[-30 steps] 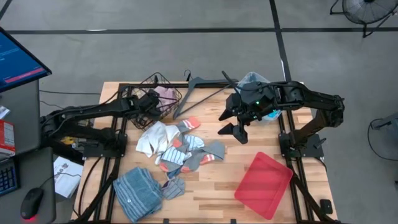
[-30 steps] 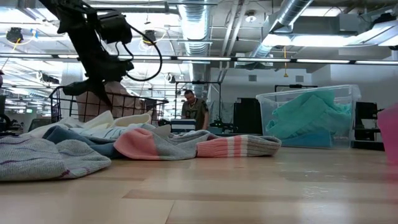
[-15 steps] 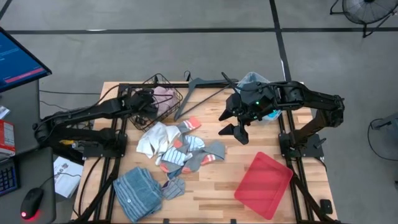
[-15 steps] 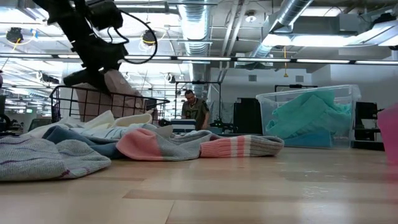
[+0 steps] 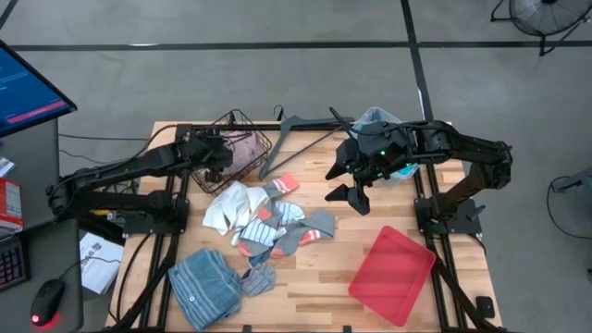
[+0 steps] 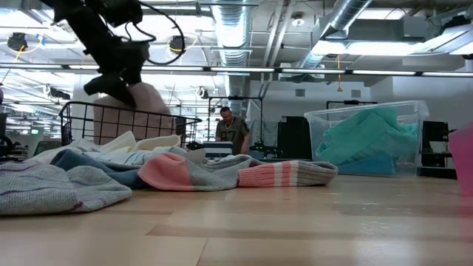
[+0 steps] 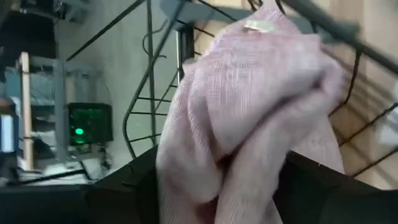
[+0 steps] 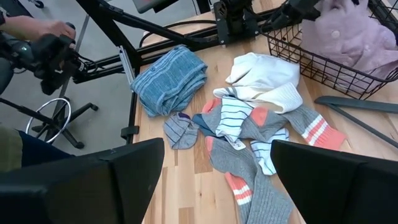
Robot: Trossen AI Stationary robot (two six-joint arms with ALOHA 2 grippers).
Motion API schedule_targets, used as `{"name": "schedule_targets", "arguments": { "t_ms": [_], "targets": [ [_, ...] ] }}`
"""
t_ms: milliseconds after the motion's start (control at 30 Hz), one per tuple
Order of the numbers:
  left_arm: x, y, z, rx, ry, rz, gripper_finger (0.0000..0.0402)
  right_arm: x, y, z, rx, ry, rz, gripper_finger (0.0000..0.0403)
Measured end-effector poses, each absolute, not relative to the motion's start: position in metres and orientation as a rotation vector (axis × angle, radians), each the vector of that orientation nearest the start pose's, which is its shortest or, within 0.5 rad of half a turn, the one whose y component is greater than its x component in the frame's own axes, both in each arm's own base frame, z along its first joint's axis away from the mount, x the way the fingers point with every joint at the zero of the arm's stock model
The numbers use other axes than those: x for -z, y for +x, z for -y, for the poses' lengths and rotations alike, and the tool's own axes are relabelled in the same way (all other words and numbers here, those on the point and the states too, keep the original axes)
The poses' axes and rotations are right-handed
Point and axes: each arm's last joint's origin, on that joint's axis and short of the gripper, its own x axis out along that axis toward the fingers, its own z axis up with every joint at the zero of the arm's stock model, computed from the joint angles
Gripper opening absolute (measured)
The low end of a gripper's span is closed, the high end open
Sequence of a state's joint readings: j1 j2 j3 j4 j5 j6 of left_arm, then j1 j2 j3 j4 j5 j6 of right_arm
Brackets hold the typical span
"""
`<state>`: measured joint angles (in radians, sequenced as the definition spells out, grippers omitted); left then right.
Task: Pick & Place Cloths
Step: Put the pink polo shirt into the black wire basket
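Sorting underway: left gripper (image 5: 218, 154) is closing on pink cloth (image 7: 249, 118) over wire basket (image 5: 242, 148) at 11 o'clock; right gripper (image 5: 347, 192) hangs released; socks (image 5: 277, 227) remain on bench (image 5: 314, 277).

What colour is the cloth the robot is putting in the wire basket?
Pale pink with a fine check; the pink cloth shows best in the left wrist view, between the left gripper's open fingers.

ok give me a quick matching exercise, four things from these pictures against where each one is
Things:
1. pink cloth
2. red tray
3. blue-grey striped cloth
4. turquoise cloths

Places:
A. near-left part of the table
B. clear plastic bin
C. wire basket, under the left gripper
D. near-right part of the table

Pairs: 1-C, 2-D, 3-A, 4-B
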<state>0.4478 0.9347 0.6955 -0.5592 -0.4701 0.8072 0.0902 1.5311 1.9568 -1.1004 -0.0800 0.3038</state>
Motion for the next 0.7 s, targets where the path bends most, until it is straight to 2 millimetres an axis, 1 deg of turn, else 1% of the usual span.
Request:
{"name": "schedule_targets", "arguments": {
  "t_ms": [200, 367, 600, 700],
  "targets": [
    [-0.269, 0.151, -0.084, -0.526, 0.555, -0.986, 0.0213, -0.463, 0.282, -0.028, -0.06, 0.288, -0.695, 0.0291],
    [-0.28, 0.142, -0.079, -0.621, 0.348, -0.844, 0.0211, -0.463, 0.282, -0.028, -0.06, 0.288, -0.695, 0.0291],
    [-0.288, 0.133, -0.074, -0.764, -0.029, -0.628, 0.0205, -0.463, 0.282, -0.028, -0.063, 0.28, -0.694, 0.0291],
    [-0.297, 0.132, -0.07, -0.703, -0.213, -0.462, 0.0193, -0.463, 0.282, -0.028, -0.065, 0.275, -0.694, 0.0291]
  ]
}}
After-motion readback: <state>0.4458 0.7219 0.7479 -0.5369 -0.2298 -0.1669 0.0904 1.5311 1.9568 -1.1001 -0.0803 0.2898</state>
